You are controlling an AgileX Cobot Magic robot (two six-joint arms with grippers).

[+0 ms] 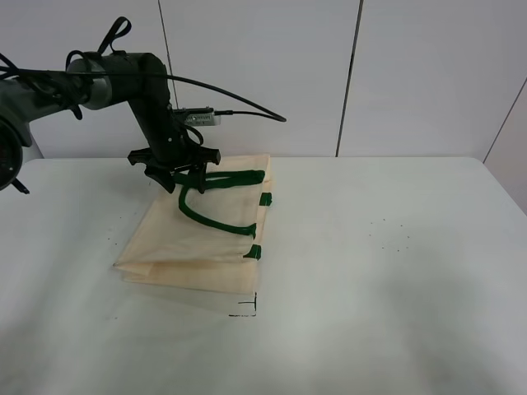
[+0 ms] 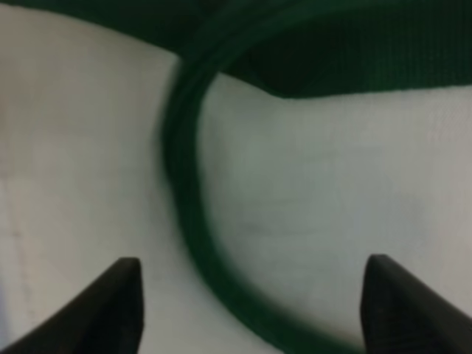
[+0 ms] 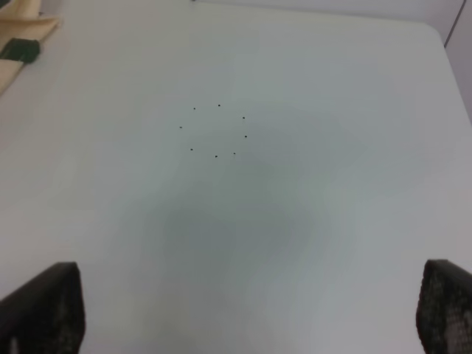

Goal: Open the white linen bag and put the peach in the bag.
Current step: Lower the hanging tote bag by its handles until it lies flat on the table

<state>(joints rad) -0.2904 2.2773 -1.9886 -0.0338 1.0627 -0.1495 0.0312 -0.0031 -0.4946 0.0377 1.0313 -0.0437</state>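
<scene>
Exterior high view: the white linen bag [image 1: 193,247] lies flat left of centre on the counter [image 1: 395,271], long axis running lower left to upper right, handles toward the right. The left end effector [image 1: 181,177] hangs spread above its upper end, gripping nothing; the right end effector [image 3: 243,310] gapes wide over bare counter.

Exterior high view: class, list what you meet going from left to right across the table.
Left gripper over the bag's far corner → white linen bag → small black corner mark on the table → faint ring of dots → bare table.

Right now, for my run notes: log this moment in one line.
left gripper: open, over cream cloth bag | green handle: below fingers | peach: unseen
</scene>
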